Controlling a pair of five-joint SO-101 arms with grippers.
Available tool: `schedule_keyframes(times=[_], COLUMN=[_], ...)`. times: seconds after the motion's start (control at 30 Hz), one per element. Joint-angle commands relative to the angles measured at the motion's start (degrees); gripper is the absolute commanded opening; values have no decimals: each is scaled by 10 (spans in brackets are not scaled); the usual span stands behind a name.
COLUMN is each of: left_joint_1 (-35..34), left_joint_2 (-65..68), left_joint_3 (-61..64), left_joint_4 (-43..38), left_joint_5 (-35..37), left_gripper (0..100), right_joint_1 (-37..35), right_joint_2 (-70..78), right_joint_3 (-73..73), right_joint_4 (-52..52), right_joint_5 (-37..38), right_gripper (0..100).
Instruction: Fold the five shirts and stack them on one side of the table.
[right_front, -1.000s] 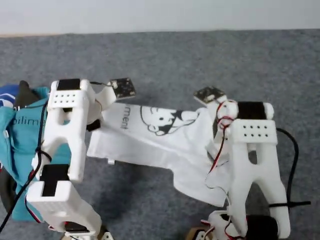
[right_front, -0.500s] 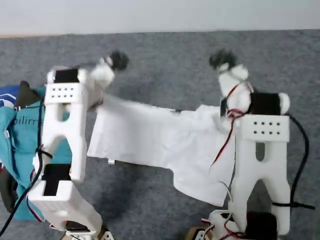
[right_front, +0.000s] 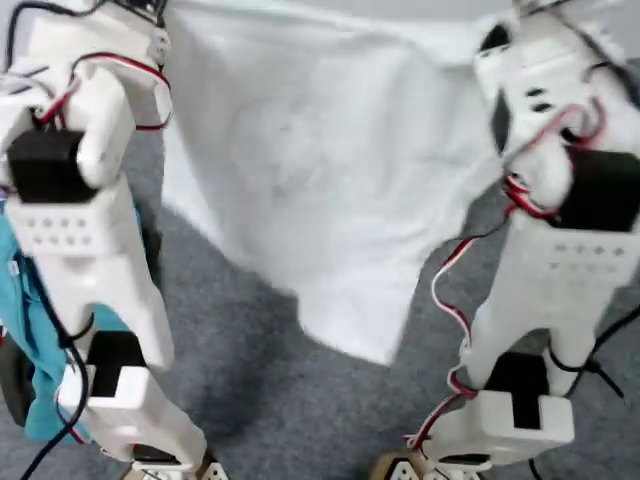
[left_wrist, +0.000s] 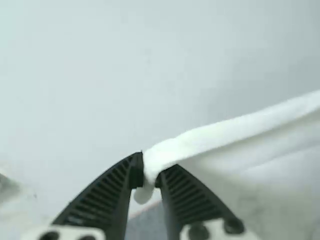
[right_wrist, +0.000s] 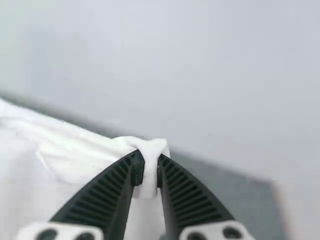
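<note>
Above the table (right_front: 250, 400), my left gripper (left_wrist: 146, 172) and right gripper (right_wrist: 147, 170) pinch tight the top edge of a white shirt (right_front: 300, 170), spread wide; next, I judge, lay it flat to fold.

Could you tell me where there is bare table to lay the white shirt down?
The grey table lies bare between the two arm bases, beneath the white shirt that the left end effector and right end effector hold up. Its left edge is crowded: a teal shirt pile sits by an arm base.

The desk (right_front: 300, 420) is covered in grey fabric (speckled, carpet-like); behind the desk, a plain pale wall (right_wrist: 200, 60) is seen.
</note>
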Motion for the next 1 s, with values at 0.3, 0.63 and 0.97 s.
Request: schedule_keyframes(times=[0.3, 0.63, 0.97], left_joint_1=[-1, -10, -11], left_joint_2=[-33, -163, -198], left_joint_3=[-232, -243, -174], left_joint_4=[185, 185, 185], left_joint_5=[-127, -126, -126], left_gripper=[6, 6, 6], right_joint_1=[98, 182, 204], right_joint_2=[-83, -212, -219], right_joint_3=[-176, -176, -125], right_joint_4=[-6, 41, 68], right_joint_5=[89, 111, 138], right_gripper=[9, 9, 9])
